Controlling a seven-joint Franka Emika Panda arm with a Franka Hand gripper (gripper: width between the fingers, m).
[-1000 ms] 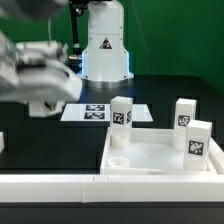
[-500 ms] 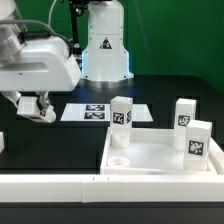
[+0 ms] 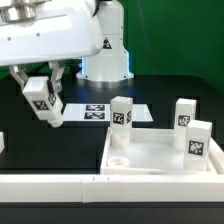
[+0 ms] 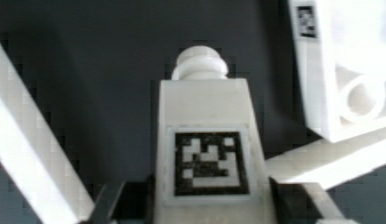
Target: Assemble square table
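The square table, a white plastic square slab (image 3: 160, 152) with a raised rim and round corner sockets, lies on the black worktop (image 3: 30, 130) at the exterior view's right and near side, and I am carrying one of its short white legs (image 3: 41, 101) toward it. My fingers (image 3: 47, 110) pinch that tagged leg across its flat sides; in the wrist view the leg (image 4: 211, 120) runs straight out from between my dark pads, tag facing the camera, its rounded peg end pointing away from me. In the exterior view I hang above the worktop at the left, with the leg tilted, well apart from the slab.

Three legs already stand upright at the slab: one (image 3: 121, 113) at the far left corner, one (image 3: 185, 112) at the far right, one (image 3: 199, 138) further forward on the right. The open round socket (image 3: 119, 159) at the near left corner looks to be the one left for me.

To do this well, I judge I should first bring the leg upright with its peg end down, then travel to the right over the rim and stop directly above that socket, keeping clear of the standing far-left leg just beyond it. I would lower slowly, peg centred, and hold my grip firm until it seats. The flat white marker board (image 3: 95, 111) lies beyond me on the worktop and needs no touching.
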